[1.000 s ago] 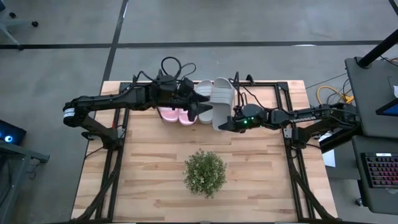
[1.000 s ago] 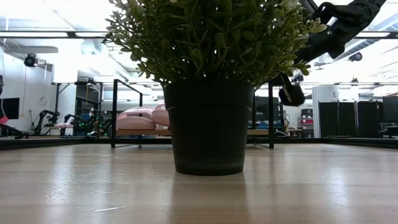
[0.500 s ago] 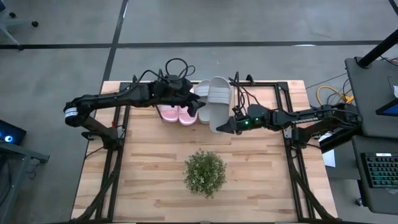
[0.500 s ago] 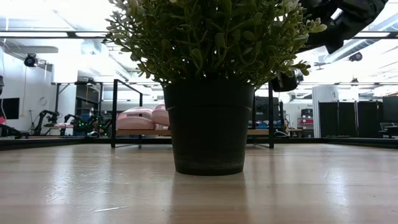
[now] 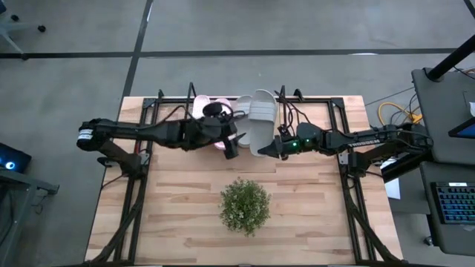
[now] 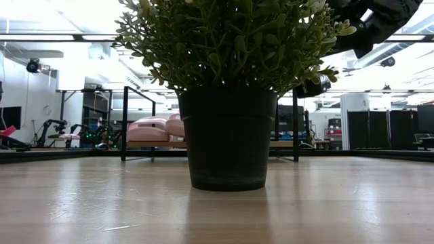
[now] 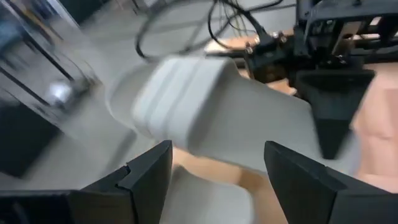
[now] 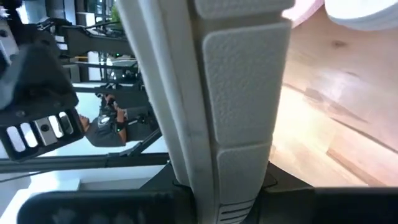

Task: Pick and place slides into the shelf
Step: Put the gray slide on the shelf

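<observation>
Right hand [image 5: 272, 148] clamped on the near end of a grey slide [image 5: 261, 124], just right of centre in the upper half of the high view. Long axis running up the frame, strap end toward the top edge, tilted slightly right, over the shelf [image 5: 326, 101]. Seen edge-on between the fingers in the right wrist view, sole filling the middle of the frame [image 8: 242, 93].

Left hand [image 5: 231, 142] just left of that slide, fingers [image 7: 143, 180] spread apart with nothing between them, the grey slide [image 7: 205, 118] beyond them in the left wrist view.

Second grey slide [image 5: 242, 110] lying on the shelf, below and left of the held one, with a gap between them. Two pink slides [image 5: 210, 107] on the shelf further left, partly hidden by the left arm; visible side by side on the board at middle left of the low view [image 6: 152, 129]. Four slides counted: two grey, two pink.

Potted plant [image 5: 244, 206] on the table [image 5: 171, 208] at lower centre, well apart from the shelf.
</observation>
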